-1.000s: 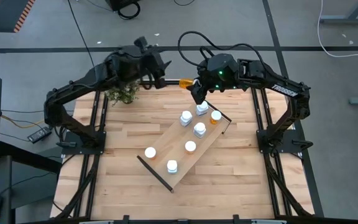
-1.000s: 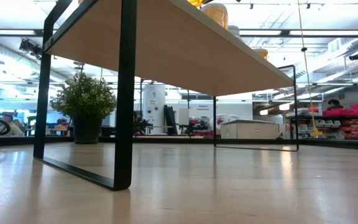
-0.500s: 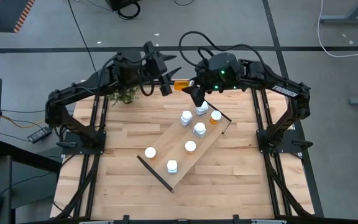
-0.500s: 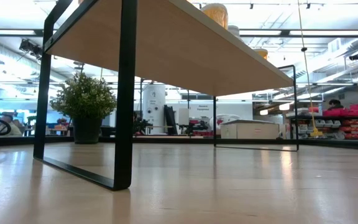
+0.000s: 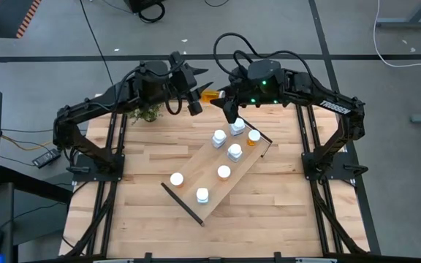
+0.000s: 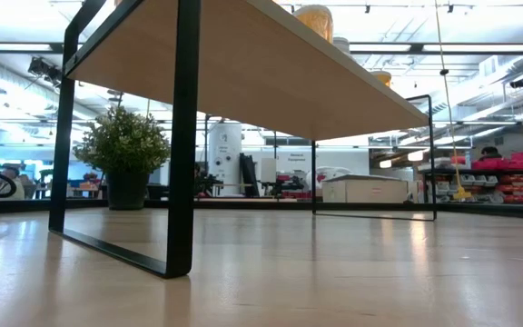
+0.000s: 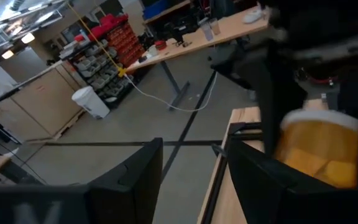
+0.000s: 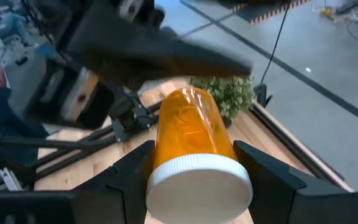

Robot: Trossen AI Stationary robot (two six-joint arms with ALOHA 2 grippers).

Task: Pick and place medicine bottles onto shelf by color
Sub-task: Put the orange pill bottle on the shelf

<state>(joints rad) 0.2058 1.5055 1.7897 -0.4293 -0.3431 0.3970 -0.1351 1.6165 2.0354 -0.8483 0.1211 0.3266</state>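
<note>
An orange medicine bottle [image 8: 188, 124] with a white cap [image 8: 199, 184] hangs above the table's far edge, and my right gripper [image 5: 224, 102] is shut on it. My left gripper [image 5: 196, 91] stands open just left of it. In the left wrist view the bottle [image 7: 319, 146] shows beside one finger, not between the two, and I cannot tell whether they touch. The shelf [image 5: 241, 177], a light-wood board with black end rails, stands slantwise on the table. It carries several white-capped bottles [image 5: 224, 172], some of them orange. My right gripper pinches the orange bottle between its two fingers [image 8: 129, 171], on the body just past the cap [image 8: 166, 158]. The bottle lies along the fingers, cap toward the wrist and bottom [image 5: 207, 94] pointing at my left gripper. It is lifted clear of the table, nearly level.
A small green potted plant [image 5: 146, 111] stands at the table's far left, below my left arm. Bare tabletop [image 5: 123, 212] lies left of the shelf and along the near edge. In the low view the shelf's underside [image 6: 271, 73] and black legs [image 6: 184, 136] fill the foreground.
My left gripper has moved toward the table's right, closing on the orange bottle in my right gripper, and has rolled about its own axis. The bottle stays lifted in my right gripper near the far edge.
</note>
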